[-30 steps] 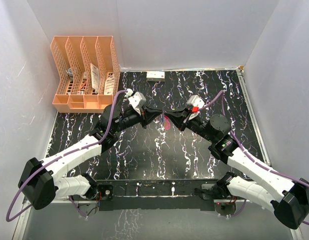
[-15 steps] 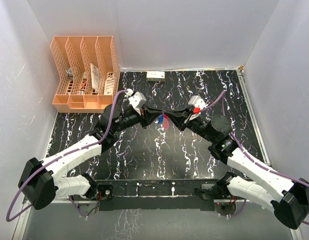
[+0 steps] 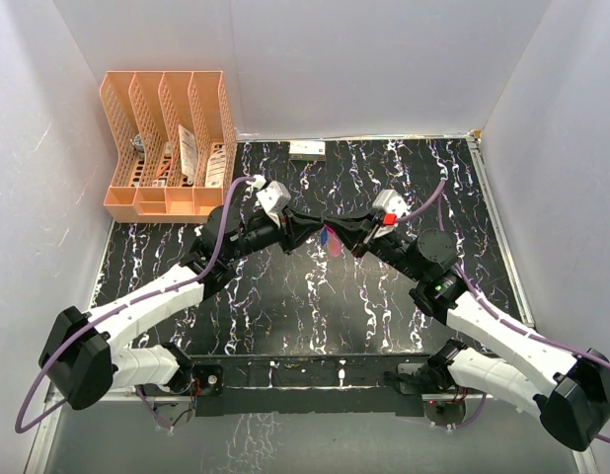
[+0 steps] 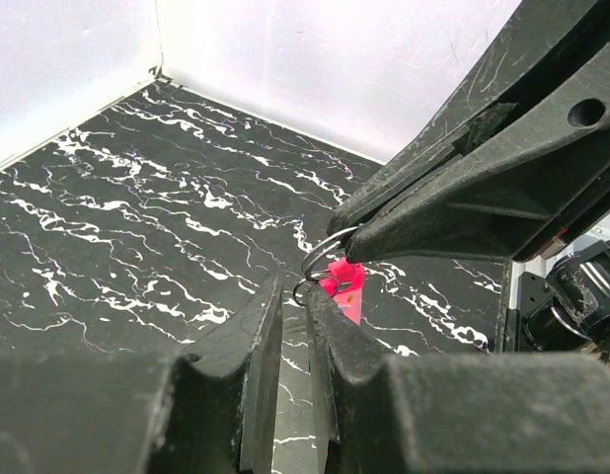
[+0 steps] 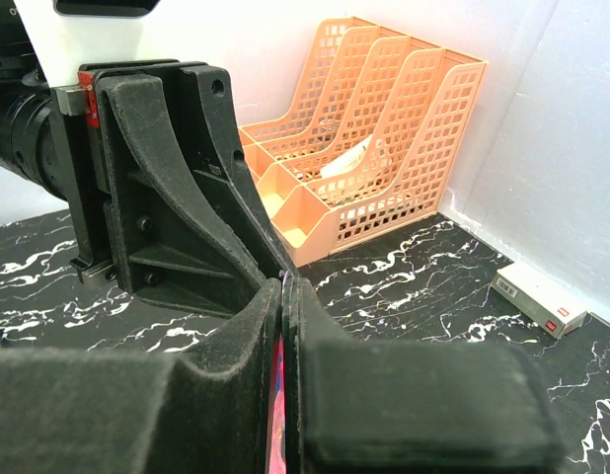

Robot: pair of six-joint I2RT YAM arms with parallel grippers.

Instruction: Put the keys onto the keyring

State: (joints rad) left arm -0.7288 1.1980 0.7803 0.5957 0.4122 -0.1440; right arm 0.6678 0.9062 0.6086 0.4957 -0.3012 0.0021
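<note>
Plainly, the keyring [image 4: 322, 259] is judged light, thin and slick: a bare wire ring with a soft red strap [image 4: 346, 288] hanging limp below it. The wire is stiff, but its coil probably has to be sprung apart to admit a key. A hold on the wire itself, close to the strap joint, is therefore judged best. Held by the strap alone, the ring would be free to swing. The keys are expected to be hard, tiny and easily dropped, and are best pinched flat across the head.

The keyring is held clear above the worktop [image 4: 137, 227], mid-table, between the two hands. The right hand [image 4: 352, 235] is closed tight on it, with the ring wire pinched at the fingertips. The left hand [image 4: 293, 288] stands a narrow slit apart, and nothing is seen in the slit. A smaller second loop [image 4: 304, 290] lies just at its tips; whether it is touched cannot be told.

The ring, the pinch and the second loop are shown only in the left wrist view. In the right wrist view just a sliver of pink strap is seen between the closed fingers, with an orange file rack [image 5: 384, 148] and a small box [image 5: 538, 296] behind. In the top view the hands are seen meeting tip to tip. A blue speck [image 3: 326, 233] beside the strap there is possibly the blue key. The silvery key is made out in no view.
</note>
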